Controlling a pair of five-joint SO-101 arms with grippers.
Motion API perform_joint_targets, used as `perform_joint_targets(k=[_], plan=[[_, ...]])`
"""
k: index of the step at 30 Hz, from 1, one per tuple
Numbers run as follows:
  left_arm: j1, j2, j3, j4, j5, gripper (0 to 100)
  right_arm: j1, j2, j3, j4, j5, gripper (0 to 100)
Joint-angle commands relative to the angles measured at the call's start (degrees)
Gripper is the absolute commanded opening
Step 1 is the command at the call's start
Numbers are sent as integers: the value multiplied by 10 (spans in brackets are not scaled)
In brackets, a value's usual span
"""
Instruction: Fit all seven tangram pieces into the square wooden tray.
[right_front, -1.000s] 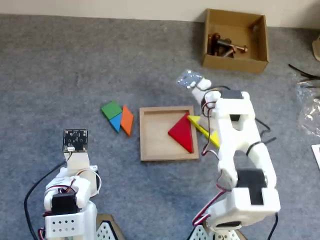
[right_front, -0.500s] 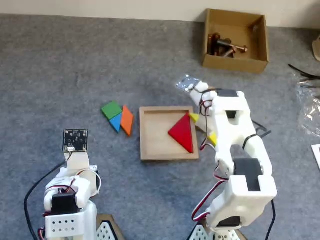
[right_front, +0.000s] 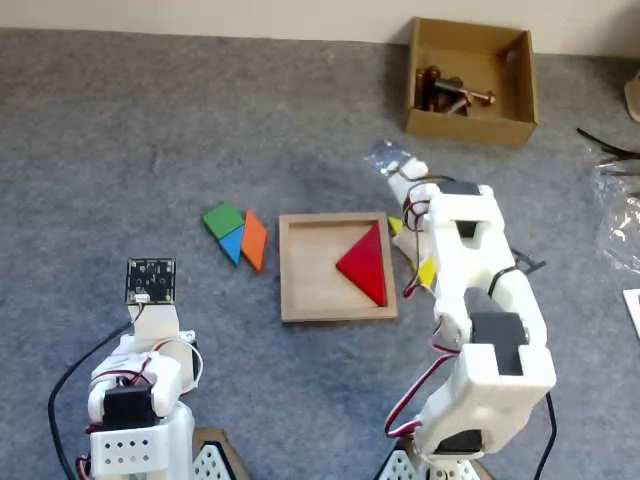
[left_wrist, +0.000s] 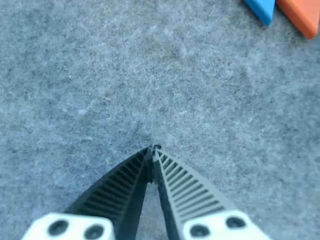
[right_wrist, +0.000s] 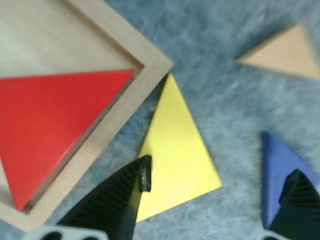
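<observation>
Right claw (right_wrist: 220, 178) spread above yellow triangle (right_wrist: 175, 150) (beside tray (right_wrist: 125, 37)), red triangle (right_wrist: 55, 115) inside

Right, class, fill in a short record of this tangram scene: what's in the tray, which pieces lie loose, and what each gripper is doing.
in tray: red triangle alone, along one wall
loose by right arm: yellow triangle beside the tray's outer rim; tan triangle; dark blue piece
loose on tray's other side: green piece, blue piece, orange piece, clustered
right gripper: open, above yellow triangle and dark blue piece
left gripper: shut, over bare carpet
outside tray: six of seven
</observation>
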Motion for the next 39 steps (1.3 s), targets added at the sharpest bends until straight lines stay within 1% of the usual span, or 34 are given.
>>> perform_joint_targets(k=[1, 9, 14, 23, 27, 30, 34, 39], plan=[[-5, 4, 12, 4, 1, 5, 21, 1, -6, -11, -27, 382], [-5, 4, 12, 4, 1, 5, 21, -5, -9, 0, -99, 382], [-5, 4, 12, 4, 1, 5, -8, 0, -51, 80, -101, 382], [-5, 4, 12, 4, 1, 5, -7, 1, -156, 185, -105, 382], [-5, 4, 12, 4, 1, 5, -7, 15, -193, 204, -122, 382], [-5, 4, 12, 4, 1, 5, -8, 51, -255, 255, -146, 382], [-5, 4, 12, 4, 1, 5, -7, 110, -393, 352, -175, 382], [-5, 4, 12, 4, 1, 5, -10, 192, -560, 453, -179, 382]])
